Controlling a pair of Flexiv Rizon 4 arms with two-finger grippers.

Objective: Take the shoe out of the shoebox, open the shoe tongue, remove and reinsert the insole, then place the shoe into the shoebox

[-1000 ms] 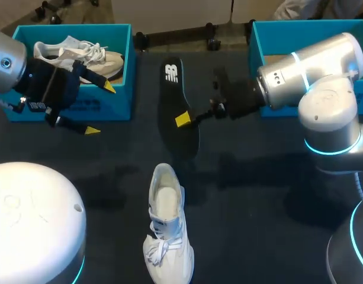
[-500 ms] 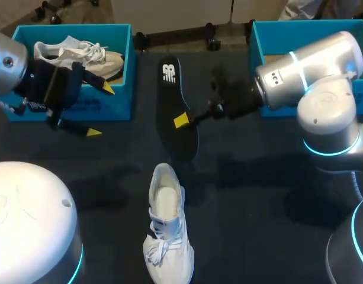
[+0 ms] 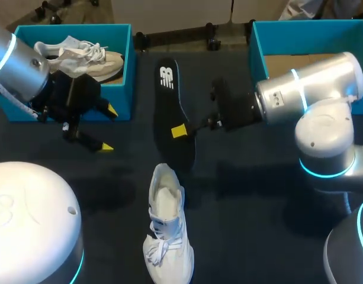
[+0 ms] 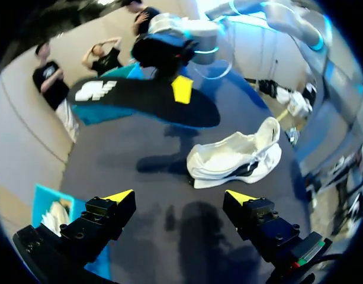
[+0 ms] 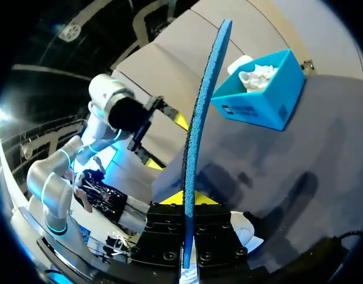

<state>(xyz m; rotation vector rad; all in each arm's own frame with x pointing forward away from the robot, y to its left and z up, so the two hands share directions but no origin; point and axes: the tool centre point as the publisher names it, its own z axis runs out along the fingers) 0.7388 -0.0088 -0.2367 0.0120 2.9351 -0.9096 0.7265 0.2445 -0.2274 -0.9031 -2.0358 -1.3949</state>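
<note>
A white shoe lies on the dark table, toe toward the front edge, its opening facing up. My right gripper is shut on the side edge of a black insole, holding it in the air beyond the shoe. The right wrist view shows the insole edge-on, blue underneath, clamped in that gripper. My left gripper hangs open and empty in front of the left shoebox. From the left gripper, the shoe lies ahead, with the insole beyond it.
The left teal shoebox holds a second white shoe. Another teal shoebox stands at the back right, behind my right arm. Two small black objects sit at the table's far edge.
My left gripper has swung down and to the right, away from the left shoebox toward the table's middle. The right gripper has brought the insole slightly nearer the shoe.
</note>
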